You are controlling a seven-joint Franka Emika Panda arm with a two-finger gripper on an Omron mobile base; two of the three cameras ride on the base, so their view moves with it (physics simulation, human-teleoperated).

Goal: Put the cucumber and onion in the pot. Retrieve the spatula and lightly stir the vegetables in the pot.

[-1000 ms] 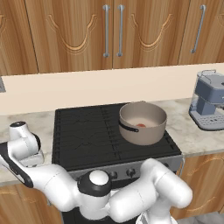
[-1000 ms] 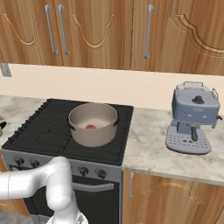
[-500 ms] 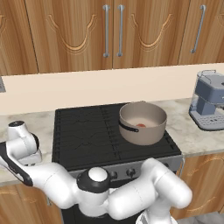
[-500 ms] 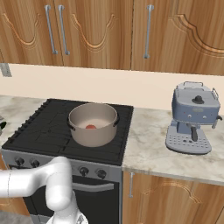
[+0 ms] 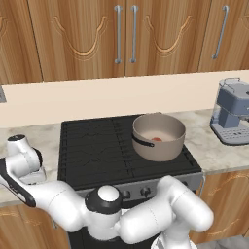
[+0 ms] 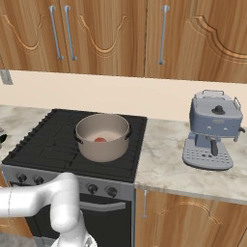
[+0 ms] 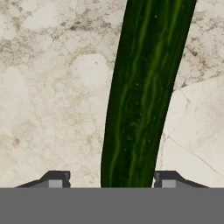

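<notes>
Landmark: the pot, a wide beige-grey one with a dark loop handle, stands on the black stove; everything below is placed from it.
Onion: the small reddish-orange onion lies inside the pot on its pale floor, so that half of the loading looks done.
Cucumber: the cucumber lies flat on the mottled stone tabletop, well away from the pot, off past the stove's far side where the arm reaches down. In the hand view it runs lengthwise straight up between the two tips.
Pincer: the pincer sits low over the cucumber, one dark tip on each side of it with pale stone showing clearly only in the left gap. So the jaws stand apart and straddle it; I see no contact, and nothing is held.
Coffee machine: a blue-grey coffee machine stands on the tabletop on the other side of the pot, clear of the work.
Handling, as I judge it: the cucumber looks stiff, light and smooth-skinned, round enough to roll or slip.
Where to take hold: across its width near the middle, squeezing on the flanks so neither end droops when lifted.
Risk: an off-centre or glancing pinch could squirt it sideways along the stone.
</notes>
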